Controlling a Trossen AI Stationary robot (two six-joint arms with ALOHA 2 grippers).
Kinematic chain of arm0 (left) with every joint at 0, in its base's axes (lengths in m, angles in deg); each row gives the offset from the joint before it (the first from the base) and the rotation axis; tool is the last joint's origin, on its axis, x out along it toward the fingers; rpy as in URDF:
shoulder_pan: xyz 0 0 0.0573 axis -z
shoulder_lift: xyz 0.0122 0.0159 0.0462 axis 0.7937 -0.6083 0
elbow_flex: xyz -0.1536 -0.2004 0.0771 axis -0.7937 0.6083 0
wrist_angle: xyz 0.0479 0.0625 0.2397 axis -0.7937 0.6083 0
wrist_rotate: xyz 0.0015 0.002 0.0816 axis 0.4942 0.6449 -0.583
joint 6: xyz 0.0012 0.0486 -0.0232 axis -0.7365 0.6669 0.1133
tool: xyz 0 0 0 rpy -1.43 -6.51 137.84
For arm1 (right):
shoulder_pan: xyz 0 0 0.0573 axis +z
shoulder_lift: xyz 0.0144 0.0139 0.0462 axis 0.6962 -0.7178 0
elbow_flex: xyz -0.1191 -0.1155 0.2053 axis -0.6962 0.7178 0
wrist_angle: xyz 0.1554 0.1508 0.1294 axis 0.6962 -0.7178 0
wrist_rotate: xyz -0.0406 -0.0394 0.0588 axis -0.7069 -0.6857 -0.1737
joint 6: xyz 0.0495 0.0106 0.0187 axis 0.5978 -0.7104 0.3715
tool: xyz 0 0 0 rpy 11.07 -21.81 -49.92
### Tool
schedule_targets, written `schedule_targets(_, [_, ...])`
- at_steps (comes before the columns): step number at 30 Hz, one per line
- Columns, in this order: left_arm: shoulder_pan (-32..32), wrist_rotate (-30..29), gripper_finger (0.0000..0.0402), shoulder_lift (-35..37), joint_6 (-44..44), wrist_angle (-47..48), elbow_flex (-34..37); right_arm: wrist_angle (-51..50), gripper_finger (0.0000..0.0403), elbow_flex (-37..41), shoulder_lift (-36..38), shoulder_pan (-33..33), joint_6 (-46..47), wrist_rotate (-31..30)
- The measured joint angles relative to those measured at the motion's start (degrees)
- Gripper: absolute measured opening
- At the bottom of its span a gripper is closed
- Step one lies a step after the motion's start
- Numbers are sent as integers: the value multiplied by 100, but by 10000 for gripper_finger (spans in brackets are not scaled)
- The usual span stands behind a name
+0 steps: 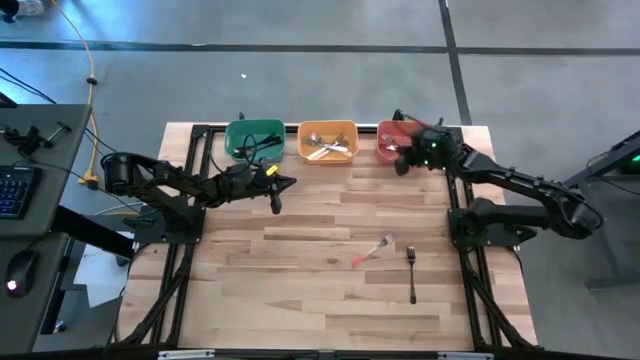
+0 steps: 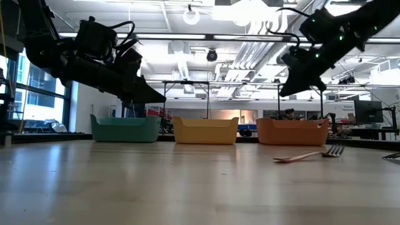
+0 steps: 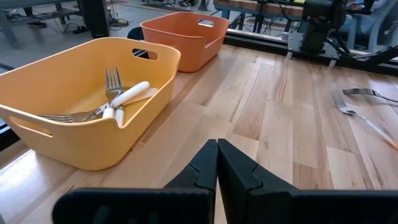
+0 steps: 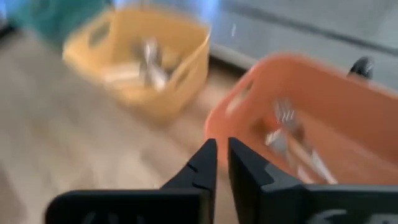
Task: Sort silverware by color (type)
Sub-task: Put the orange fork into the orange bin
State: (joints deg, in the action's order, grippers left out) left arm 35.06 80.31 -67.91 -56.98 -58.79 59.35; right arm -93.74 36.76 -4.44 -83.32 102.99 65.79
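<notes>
Hovering above the red bin (image 1: 392, 141) at the table's (image 1: 300, 290) far edge, the right gripper (image 4: 222, 163) is seen with a narrow gap between its fingers and nothing gripped between them. Forks (image 4: 292, 140) with pale handles are seen lying inside that bin. The left gripper (image 3: 217, 163) is held above the table just in front of the green bin (image 1: 254, 138), its fingers pressed together on nothing. Silver-white utensils (image 3: 115, 102) are gathered in the orange bin (image 1: 327, 141), and dark ones (image 1: 256, 150) in the green bin. Two pieces are left on the bare wood, near the right arm's base: a red-handled fork (image 1: 372, 251) and, just beside it, a black-handled fork (image 1: 412, 274).
</notes>
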Motion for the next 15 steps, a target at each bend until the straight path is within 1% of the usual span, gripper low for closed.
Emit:
schedule_targets(3, [0,0,0,0,0,2,0,-1304,66,-402,-82,692,-140,-368])
schedule_targets(6, [-2,0,0,0,1,2,0,-2001,110,-622,-237,1555,-174,-404])
schedule_targets(8, [-2,0,0,0,2,2,0,-2116,133,-658,-388,2243,-160,-373])
schedule_targets(10, [-2,0,0,0,2,2,0,-2162,147,-658,-611,2966,-150,-365])
schedule_targets(13, [-2,0,0,0,13,3,0,-2047,152,-660,-1114,3913,-4,-367])
schedule_targets(15, [-2,0,0,0,73,4,0,-1935,149,-761,-1529,4406,177,-359])
